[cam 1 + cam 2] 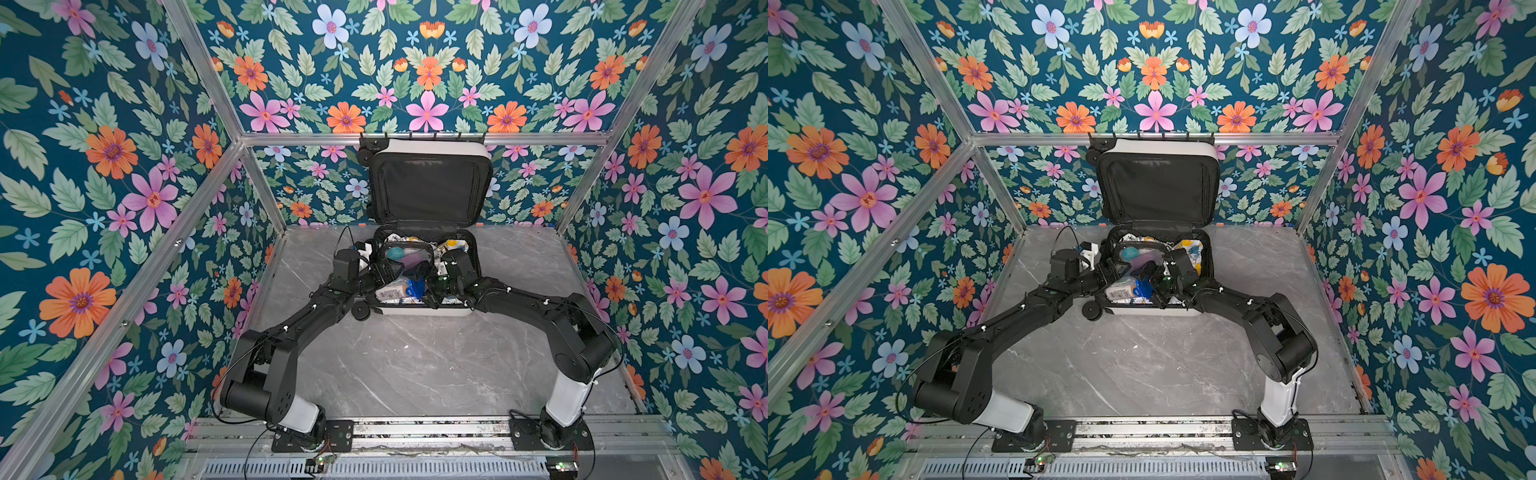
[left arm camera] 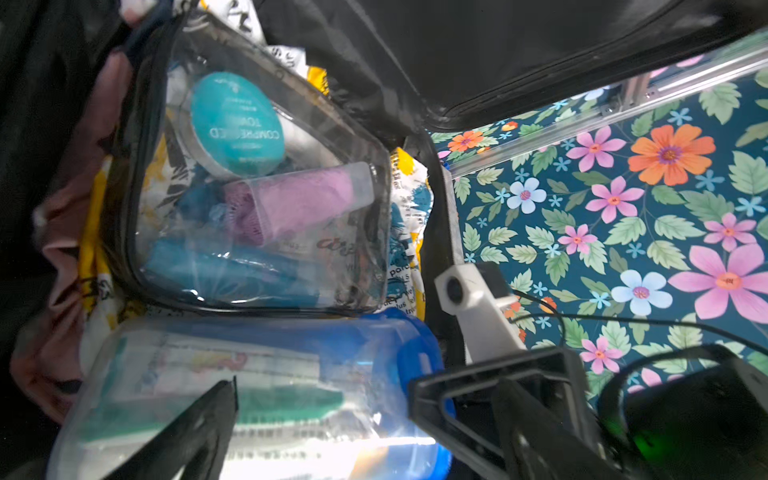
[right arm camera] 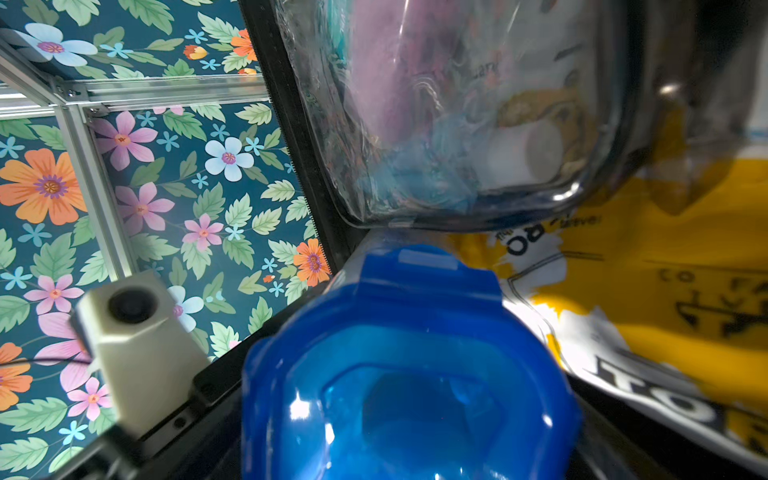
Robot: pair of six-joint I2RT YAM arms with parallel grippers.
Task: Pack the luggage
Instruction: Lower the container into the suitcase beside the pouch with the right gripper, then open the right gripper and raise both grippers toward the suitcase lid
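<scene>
Luggage: white hard-shell case lying open at the far middle of the grey marble bench, its black-lined lid standing up against the flowered rear wall. The lower half is full. On top lies a clear, black-edged toiletry pouch holding a teal round tin, a pink tube and blue items. Touching its near edge is a clear case with a blue cap, toothbrush-like contents showing through. Yellow-and-white printed fabric lies beneath both, with pink cloth at one side.

Left end effector: fingers spread wide over the blue-capped case; contact cannot be made out.

Right end effector: directly at the blue cap, which takes up the lower middle of its wrist view. Whether its jaws grip or stand free cannot be told.

Both arms reach in from the near rail, one from each side.
</scene>
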